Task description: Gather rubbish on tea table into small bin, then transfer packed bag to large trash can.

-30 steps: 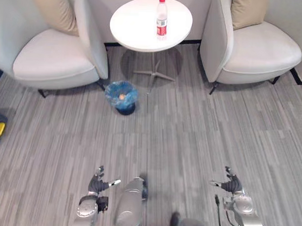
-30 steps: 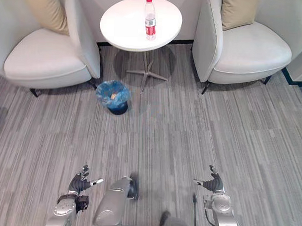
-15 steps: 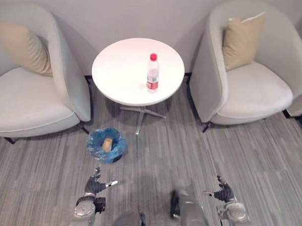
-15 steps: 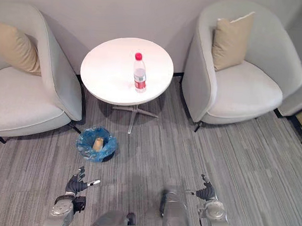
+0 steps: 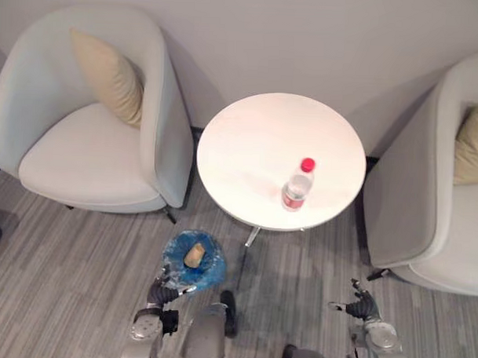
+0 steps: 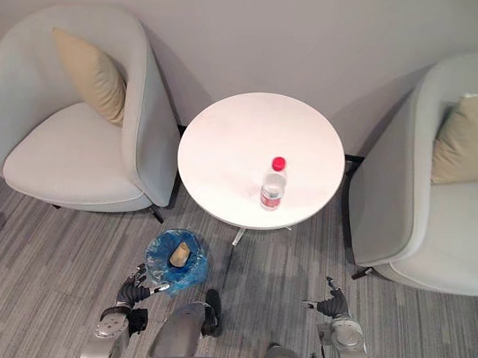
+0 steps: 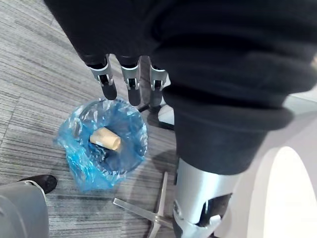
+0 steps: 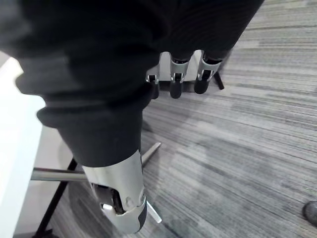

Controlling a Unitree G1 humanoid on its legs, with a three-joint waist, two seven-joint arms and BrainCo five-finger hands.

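Note:
A clear water bottle [image 5: 298,183] with a red cap and red label stands upright on the round white tea table [image 5: 256,148]. On the floor at the table's left front sits the small bin [image 5: 194,260], lined with a blue bag and holding a tan cup-like piece of rubbish [image 7: 105,139]. My left hand [image 5: 163,294] hangs low just in front of the bin, fingers straight and holding nothing. My right hand [image 5: 362,309] is low at the right, near the table's front right side, fingers relaxed and holding nothing.
Two pale armchairs flank the table, one at the left [image 5: 91,150] with a tan cushion [image 5: 109,76], one at the right [image 5: 434,201] with another cushion. The table's metal foot [image 7: 148,215] spreads over the grey striped carpet beside the bin. A wall runs behind.
The camera has moved forward and to the left: table and bin now lie much closer. Both hands stay low and open, the left now right by the bin.

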